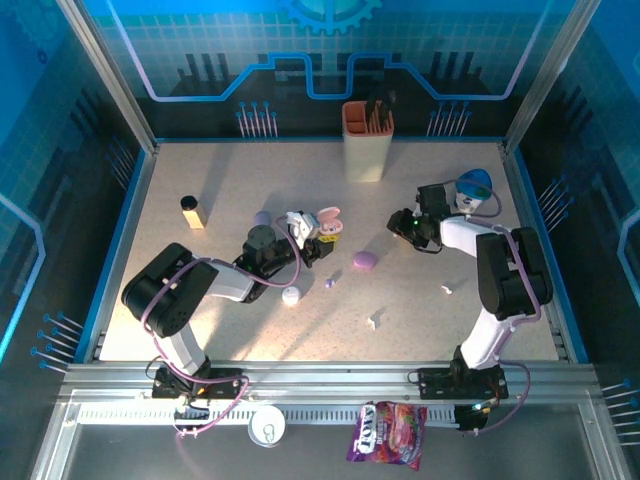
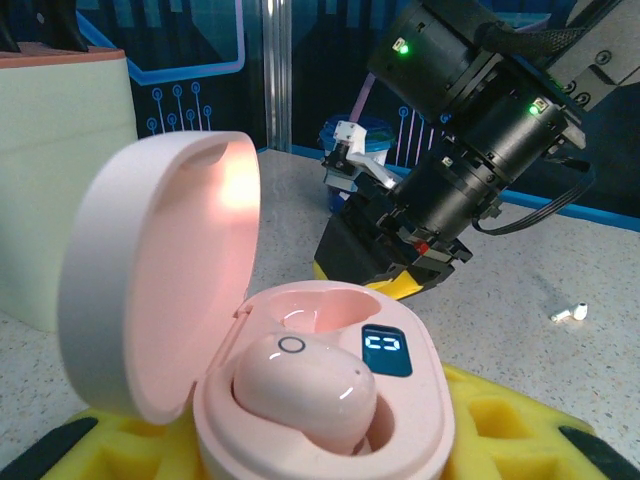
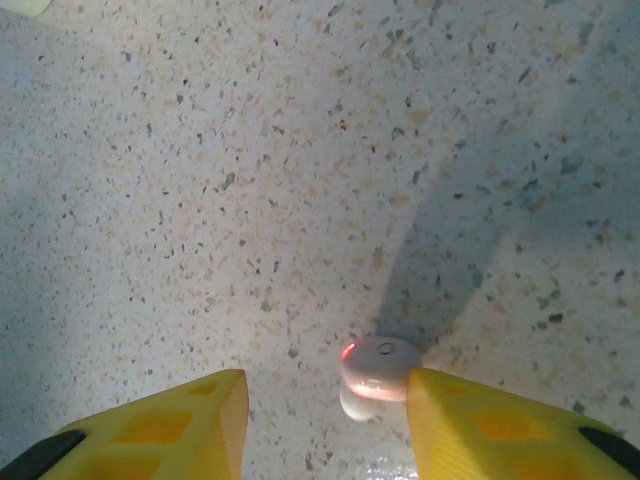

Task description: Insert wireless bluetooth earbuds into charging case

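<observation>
Jaws of left gripper (image 1: 318, 232) clamped on open pink charging case (image 2: 400, 400), mid-table — one pink earbud (image 2: 305, 392) seated inside. Right gripper (image 3: 328, 425) spread, tips low over table (image 3: 250, 180), right of centre — second pink earbud (image 3: 378, 366) lying between them, just beside one pad.

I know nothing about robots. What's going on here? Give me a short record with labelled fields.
Job: putting earbuds into a charging case
Left hand: closed on the pink case, whose lid is open
In the case: seated earbud, pink; small screen lit
Right hand: open, low over the table
Between its fingers: loose earbud, pink, lying on the table beside one finger, not clamped
Also lying out: lilac case
</observation>
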Controlling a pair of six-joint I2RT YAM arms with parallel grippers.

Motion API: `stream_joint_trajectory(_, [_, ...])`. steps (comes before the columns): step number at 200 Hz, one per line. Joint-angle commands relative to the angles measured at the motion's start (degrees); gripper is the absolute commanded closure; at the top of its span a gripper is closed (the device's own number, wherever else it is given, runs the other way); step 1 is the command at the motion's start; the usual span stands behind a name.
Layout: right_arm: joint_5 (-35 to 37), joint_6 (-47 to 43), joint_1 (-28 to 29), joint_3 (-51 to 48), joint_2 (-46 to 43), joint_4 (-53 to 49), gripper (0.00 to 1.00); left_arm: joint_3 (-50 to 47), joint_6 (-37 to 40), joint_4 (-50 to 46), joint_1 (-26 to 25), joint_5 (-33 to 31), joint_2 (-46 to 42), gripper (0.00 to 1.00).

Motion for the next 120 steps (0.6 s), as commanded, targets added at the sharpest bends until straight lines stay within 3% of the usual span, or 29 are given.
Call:
stream_joint_trajectory(1, [-0.9,-1.0,-1.1,2.2,2.2,0.2,0.55,-0.8,0.4,1.9,0.0,1.1,-1.5,0.78])
stream_joint_trajectory(85, [-3.9,-4.7,-1.1,7.9,6.5,-3.7,0.58,-0.9,0.3,3.0,0.3,0.6,-0.1,0.78])
stream_joint_trajectory(120, [0.6,-9.0,-0.5,9.9,4.8,-8.7,0.56,-1.7,-3.9,7.0,2.2,1.2,1.3,0.78])
